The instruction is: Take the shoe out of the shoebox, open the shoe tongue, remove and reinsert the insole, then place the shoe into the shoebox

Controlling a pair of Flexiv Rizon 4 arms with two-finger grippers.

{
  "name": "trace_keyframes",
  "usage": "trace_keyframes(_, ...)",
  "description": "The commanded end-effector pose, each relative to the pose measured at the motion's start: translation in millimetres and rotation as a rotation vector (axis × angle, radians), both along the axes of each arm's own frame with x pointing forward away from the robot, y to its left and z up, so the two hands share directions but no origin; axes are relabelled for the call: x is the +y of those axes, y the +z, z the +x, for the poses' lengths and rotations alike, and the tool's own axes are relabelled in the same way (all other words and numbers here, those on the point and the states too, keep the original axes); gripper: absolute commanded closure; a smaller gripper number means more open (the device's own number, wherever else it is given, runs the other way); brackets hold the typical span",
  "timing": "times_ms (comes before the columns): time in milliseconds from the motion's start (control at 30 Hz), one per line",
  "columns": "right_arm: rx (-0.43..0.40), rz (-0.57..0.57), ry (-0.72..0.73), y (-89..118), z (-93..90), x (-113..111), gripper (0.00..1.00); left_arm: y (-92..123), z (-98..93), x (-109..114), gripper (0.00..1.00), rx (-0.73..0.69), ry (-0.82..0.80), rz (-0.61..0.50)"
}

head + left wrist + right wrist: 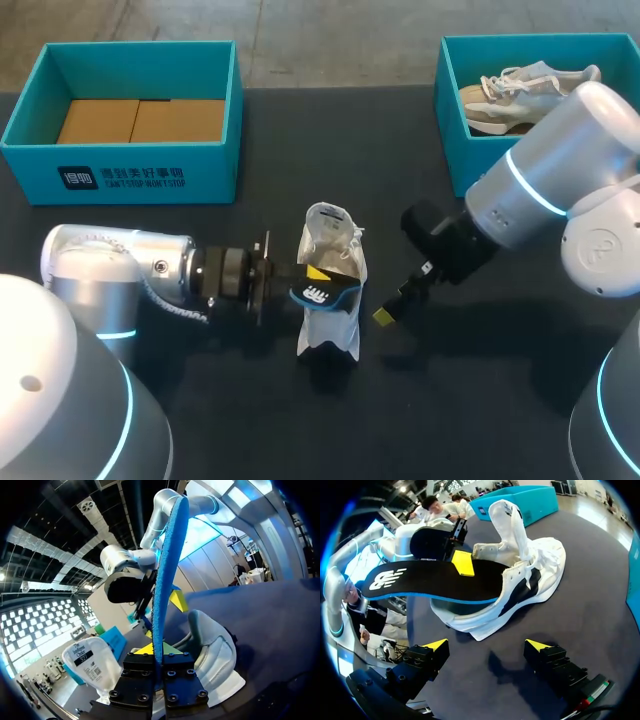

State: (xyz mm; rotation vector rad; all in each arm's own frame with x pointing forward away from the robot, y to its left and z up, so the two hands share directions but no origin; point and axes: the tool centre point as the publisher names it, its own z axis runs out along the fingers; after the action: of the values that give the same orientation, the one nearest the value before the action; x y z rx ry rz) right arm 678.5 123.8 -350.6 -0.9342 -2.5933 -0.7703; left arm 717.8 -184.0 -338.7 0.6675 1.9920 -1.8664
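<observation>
A white shoe (330,325) stands mid-table with its tongue (328,222) pulled up. A black insole with a blue underside (322,291) sticks out of the shoe's opening. My left gripper (298,272) is shut on the insole's middle, near the shoe's opening. In the left wrist view the insole (167,575) stands edge-on between that gripper's (159,651) yellow tips, with the shoe (216,655) beside it. My right gripper (397,300) hangs open just right of the shoe. In the right wrist view its tips (486,645) are spread wide, short of the shoe (530,582) and insole (430,582), holding nothing.
A teal shoebox (120,165) with brown cardboard inside stands at the back left. Another teal box (450,130) at the back right holds a second pale shoe (520,95). The dark tabletop (480,400) lies in front.
</observation>
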Motion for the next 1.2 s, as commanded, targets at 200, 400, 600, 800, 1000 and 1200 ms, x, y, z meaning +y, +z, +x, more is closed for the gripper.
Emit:
trace_keyframes(200,0.005,-0.004,-0.001,-4,-1.3,4,0.00,-4,2.8,-1,1.00,0.003,0.036,0.019)
trace_keyframes(400,0.006,-0.004,-0.004,-5,-1.5,4,0.00,4,-1.0,3,0.73,0.000,0.042,0.006)
trace_keyframes(600,0.007,-0.003,-0.001,-6,-0.7,5,0.00,15,-7.2,4,0.74,-0.001,0.031,-0.021)
trace_keyframes(800,0.006,-0.003,-0.004,-6,-0.4,5,0.00,24,-16.8,5,0.76,-0.021,0.013,-0.031)
trace_keyframes(1000,0.007,-0.001,-0.004,-6,-0.2,5,0.00,23,-16.8,4,0.99,-0.016,-0.002,-0.022)
trace_keyframes(1200,0.009,0.002,-0.002,-7,0.1,6,0.00,18,-12.8,1,1.00,-0.048,-0.007,0.016)
